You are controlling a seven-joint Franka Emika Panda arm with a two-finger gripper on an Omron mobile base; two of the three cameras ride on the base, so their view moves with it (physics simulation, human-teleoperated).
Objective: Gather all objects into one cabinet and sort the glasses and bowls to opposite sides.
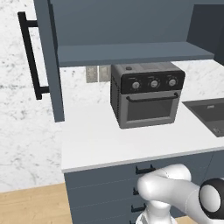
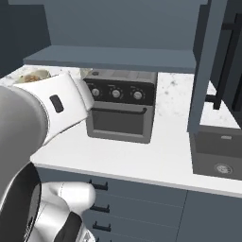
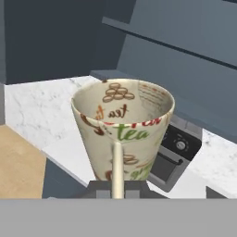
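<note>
Cream ceramic with brown and green "tea" lettering: a mug (image 3: pixel 124 132) stands at the centre of the hand view, upright, its open mouth toward the camera and its loop handle running down to the bottom middle of the frame. The end effector (image 3: pixel 118 189) is closed narrow on that handle, gripping the mug from below; its finger tips sit at the lower centre.

In the right base view the mug's rim (image 2: pixel 34 75) peeks above the white forearm at the upper left of the frame, level with the underside of the cabinet (image 2: pixel 113 59).

In the left base view the slate-blue cabinet (image 1: pixel 131 52) spans the top of the frame, its door (image 1: pixel 47 61) swung open at the upper left, with a long black bar handle (image 1: pixel 30 54). Below it, a dark grey toaster oven (image 1: pixel 146 94) stands on the white worktop (image 1: pixel 92 140) at centre right, and a dark sink (image 1: pixel 208 114) lies at the right edge. Drawers (image 1: pixel 109 188) with black pulls run beneath the worktop.
</note>
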